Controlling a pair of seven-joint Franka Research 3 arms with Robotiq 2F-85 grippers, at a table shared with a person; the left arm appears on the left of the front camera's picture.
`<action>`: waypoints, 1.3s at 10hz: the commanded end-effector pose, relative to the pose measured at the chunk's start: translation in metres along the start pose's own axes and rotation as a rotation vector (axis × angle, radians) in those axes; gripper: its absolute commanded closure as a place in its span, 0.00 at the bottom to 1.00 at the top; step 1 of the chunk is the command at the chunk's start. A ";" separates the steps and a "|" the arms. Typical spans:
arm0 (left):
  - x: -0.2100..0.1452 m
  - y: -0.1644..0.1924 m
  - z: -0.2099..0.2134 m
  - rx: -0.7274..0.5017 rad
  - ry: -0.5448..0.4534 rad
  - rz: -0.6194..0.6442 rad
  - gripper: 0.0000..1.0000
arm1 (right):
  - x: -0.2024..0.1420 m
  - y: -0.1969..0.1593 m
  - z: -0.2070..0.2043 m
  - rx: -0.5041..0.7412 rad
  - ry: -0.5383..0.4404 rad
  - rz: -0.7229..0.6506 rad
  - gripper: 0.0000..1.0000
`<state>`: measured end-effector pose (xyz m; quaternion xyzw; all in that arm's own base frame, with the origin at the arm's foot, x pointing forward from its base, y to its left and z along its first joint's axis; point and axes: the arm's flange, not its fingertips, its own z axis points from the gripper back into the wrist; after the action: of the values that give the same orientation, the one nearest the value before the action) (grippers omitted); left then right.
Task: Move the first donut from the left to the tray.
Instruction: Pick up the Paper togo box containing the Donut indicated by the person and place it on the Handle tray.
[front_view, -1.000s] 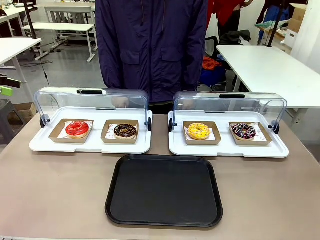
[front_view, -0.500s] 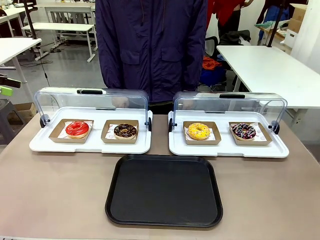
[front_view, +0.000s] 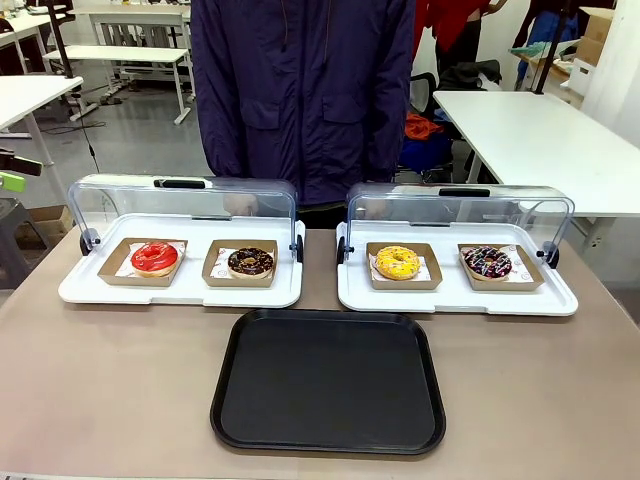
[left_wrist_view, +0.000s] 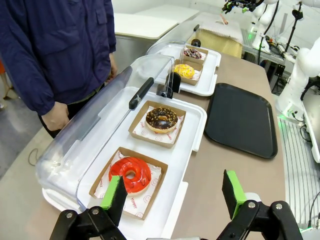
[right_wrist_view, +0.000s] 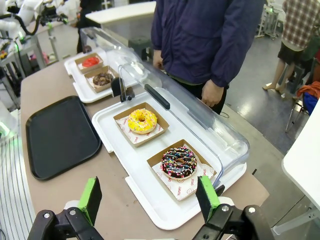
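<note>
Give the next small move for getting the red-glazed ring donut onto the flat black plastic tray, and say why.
Probably lower the left tool toward the red-glazed ring donut in its square brown cardboard holder. The tool is open and hovers apart from the donut, the clear lid stands raised, and nothing is gripped yet.

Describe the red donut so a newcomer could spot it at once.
Two white trays with raised clear lids sit behind a black tray. On the left white tray, two donuts rest in brown cardboard holders. The red donut is the outer one, glossy red beside a chocolate-brown donut.
</note>
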<state>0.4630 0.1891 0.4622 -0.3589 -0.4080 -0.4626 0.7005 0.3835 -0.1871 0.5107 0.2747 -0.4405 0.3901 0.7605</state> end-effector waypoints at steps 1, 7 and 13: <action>0.001 -0.002 0.000 -0.008 -0.008 -0.003 0.00 | 0.001 -0.002 -0.001 0.000 -0.018 0.014 0.00; 0.001 -0.002 0.000 -0.008 -0.008 -0.003 0.00 | 0.001 -0.002 -0.001 0.000 -0.018 0.014 0.00; 0.001 -0.002 0.000 -0.008 -0.008 -0.003 0.00 | 0.001 -0.002 -0.001 0.000 -0.018 0.014 0.00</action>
<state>0.4629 0.1891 0.4622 -0.3588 -0.4080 -0.4626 0.7005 0.3833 -0.1873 0.5107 0.2748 -0.4404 0.3900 0.7606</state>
